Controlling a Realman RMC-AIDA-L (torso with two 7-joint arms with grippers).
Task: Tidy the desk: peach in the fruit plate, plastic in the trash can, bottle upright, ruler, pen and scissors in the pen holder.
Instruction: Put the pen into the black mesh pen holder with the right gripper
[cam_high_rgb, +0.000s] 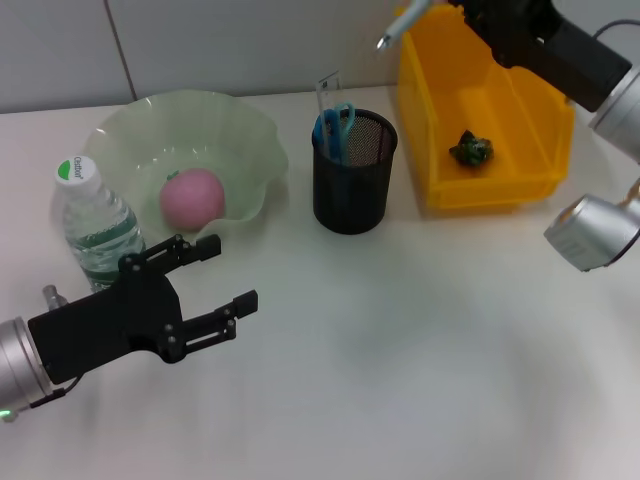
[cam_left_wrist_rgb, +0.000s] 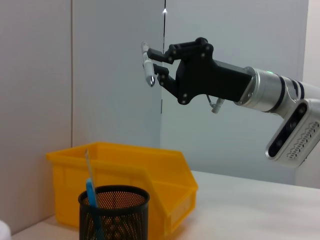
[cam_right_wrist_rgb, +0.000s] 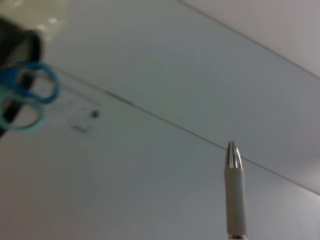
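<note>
White desk, nearly tidy: bottle (cam_high_rgb: 92, 225) upright, peach (cam_high_rgb: 192, 197) in fruit plate (cam_high_rgb: 245, 135), left gripper (cam_high_rgb: 205, 290) idle with fingers spread, scissors (cam_high_rgb: 337, 125) and ruler (cam_high_rgb: 327, 92) in pen holder (cam_high_rgb: 352, 175), plastic (cam_high_rgb: 470, 150) in trash can (cam_high_rgb: 535, 110). Only the pen (cam_left_wrist_rgb: 147, 67) remains, pinched aloft by right gripper (cam_left_wrist_rgb: 156, 65).

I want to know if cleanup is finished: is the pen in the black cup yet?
No, the pen is held high in the right gripper, above the pen holder.
</note>
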